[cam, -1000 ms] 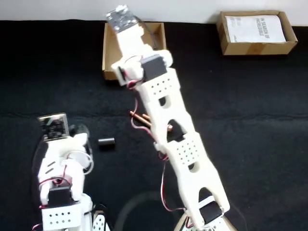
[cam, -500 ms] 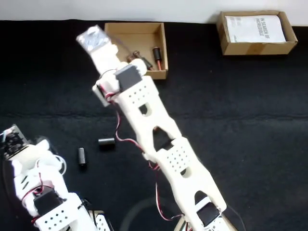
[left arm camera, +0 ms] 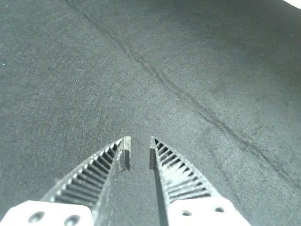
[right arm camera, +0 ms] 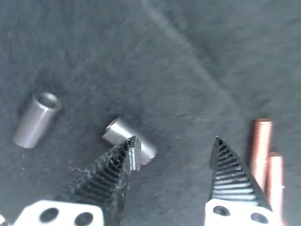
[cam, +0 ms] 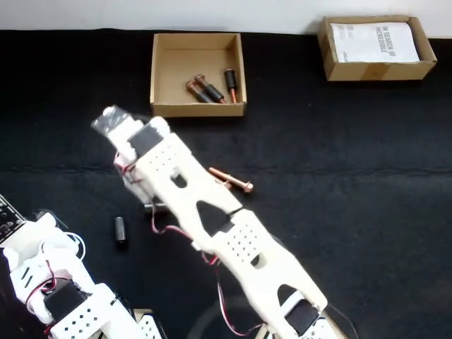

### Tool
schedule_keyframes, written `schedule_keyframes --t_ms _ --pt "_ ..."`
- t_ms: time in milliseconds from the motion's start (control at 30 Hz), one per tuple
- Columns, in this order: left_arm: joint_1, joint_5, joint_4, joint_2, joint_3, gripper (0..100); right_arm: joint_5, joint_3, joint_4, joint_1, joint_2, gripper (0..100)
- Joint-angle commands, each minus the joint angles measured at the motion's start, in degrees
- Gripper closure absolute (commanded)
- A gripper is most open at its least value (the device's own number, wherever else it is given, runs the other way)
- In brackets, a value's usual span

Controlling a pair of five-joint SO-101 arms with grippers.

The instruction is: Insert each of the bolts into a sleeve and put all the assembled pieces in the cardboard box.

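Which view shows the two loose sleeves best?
Right wrist view: both sleeves lie close, one partly behind the right gripper. High view has one plain, the other mostly under the right arm. Left wrist view faces cloth.

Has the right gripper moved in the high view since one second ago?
Yes. It was above the cardboard box; now the right gripper is off the box, nearer the arms' bases and toward the picture's left of it.
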Motion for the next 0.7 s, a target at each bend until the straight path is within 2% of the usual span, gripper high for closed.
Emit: schedule_keyframes --t_ms 0,167,400,667 --pt "0.48 -1.32 -1.23 -0.57 1.01 91 -0.09 1.98 0.57 -2.51 -1.8 77.9" --pt "1.36 -6.95 -0.88 -0.48 1.01 91 0.18 9.45 0.66 -3.38 -9.71 77.9" --pt "1.19 -7.03 -0.88 -0.48 1.01 91 10.46 29.14 0.13 -4.26 -20.79 77.9" --pt "1.1 -7.03 -0.88 -0.48 1.01 91 17.85 30.81 -3.38 -3.74 -21.05 77.9"
